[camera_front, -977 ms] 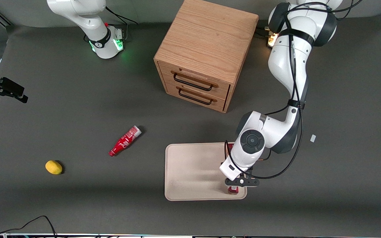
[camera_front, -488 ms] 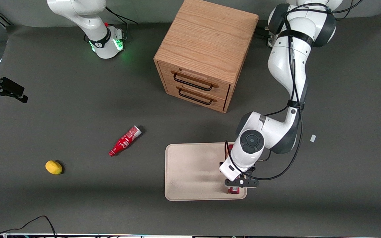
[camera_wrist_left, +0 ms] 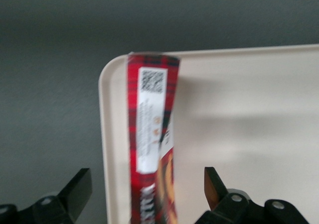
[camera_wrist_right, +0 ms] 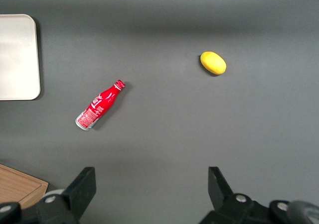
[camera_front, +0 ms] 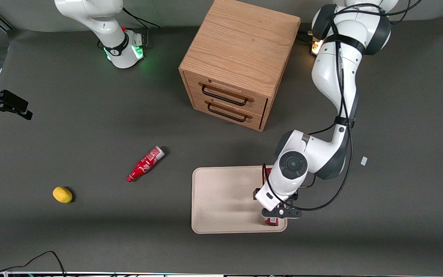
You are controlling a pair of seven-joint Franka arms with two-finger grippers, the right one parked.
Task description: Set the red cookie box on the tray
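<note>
- A dark grey mat [camera_front: 90,127] covers the table, smooth and matte, with a soft shadow band nearer the front camera.
- A yellow lemon [camera_front: 62,194] lies toward the parked arm's end of the table.
- A small red soda bottle [camera_front: 145,164] lies on its side between the lemon and the tray, well apart from both.
- A wooden two-drawer cabinet [camera_front: 239,61] stands farther from the front camera than the tray, both drawers closed.
- The tray [camera_front: 221,200] sits flat on the mat, in front of the cabinet.
- The red cookie box [camera_wrist_left: 151,144] lies on the tray along the edge toward the working arm's end, its white label end by a rounded corner.
- The gripper [camera_wrist_left: 144,191] hovers above the box, fingers spread wide on either side, touching nothing.
- A small white scrap [camera_front: 363,161] lies on the mat toward the working arm's end.
</note>
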